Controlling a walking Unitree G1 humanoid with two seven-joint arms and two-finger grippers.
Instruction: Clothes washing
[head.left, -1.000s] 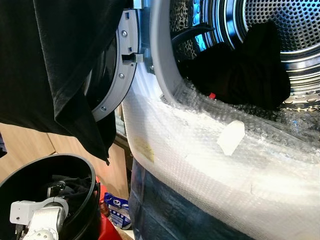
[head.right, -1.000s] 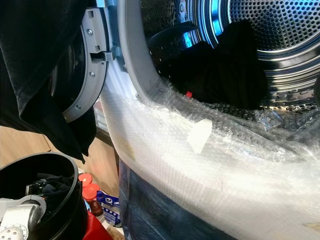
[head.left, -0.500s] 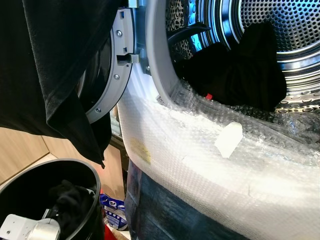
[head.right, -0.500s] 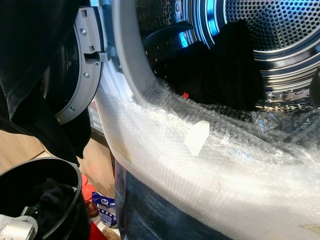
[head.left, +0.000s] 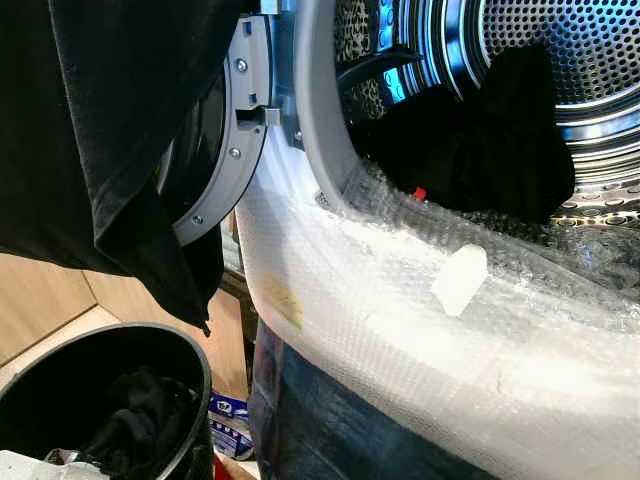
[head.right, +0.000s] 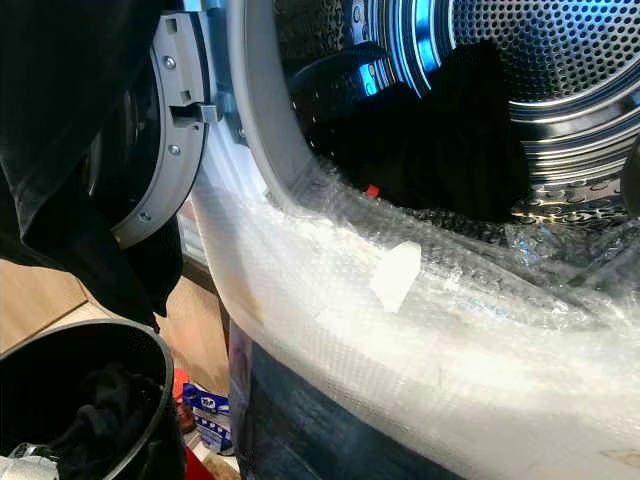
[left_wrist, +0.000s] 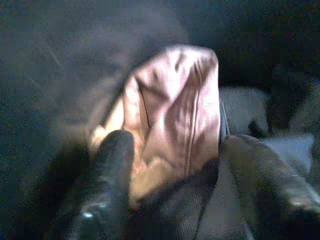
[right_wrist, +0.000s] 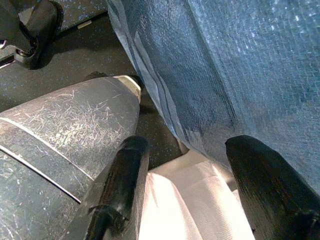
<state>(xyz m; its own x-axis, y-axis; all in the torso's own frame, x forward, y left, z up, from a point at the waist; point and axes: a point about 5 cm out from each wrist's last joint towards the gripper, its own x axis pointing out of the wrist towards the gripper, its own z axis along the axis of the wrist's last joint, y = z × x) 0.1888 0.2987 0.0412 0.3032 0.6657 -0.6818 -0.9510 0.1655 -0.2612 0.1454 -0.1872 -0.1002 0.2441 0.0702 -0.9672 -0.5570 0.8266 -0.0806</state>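
Reaching into black bucket (head.left: 190, 365) | left gripper (left_wrist: 175, 165) fingers apart, pinkish garment (left_wrist: 172, 115) lying between | right gripper (right_wrist: 187, 165) fingers apart

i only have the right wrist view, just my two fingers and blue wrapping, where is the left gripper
Observer: The left gripper is down inside the round black laundry bucket, its fingers spread around a pale pinkish piece of fabric.
Operator: anything in the washer yet
Observer: Yes, a heap of black clothes lies in the shiny perforated steel drum.
Operator: door open?
Observer: The grey-rimmed round washer door is swung open to the left, with a black garment hanging in front of it.
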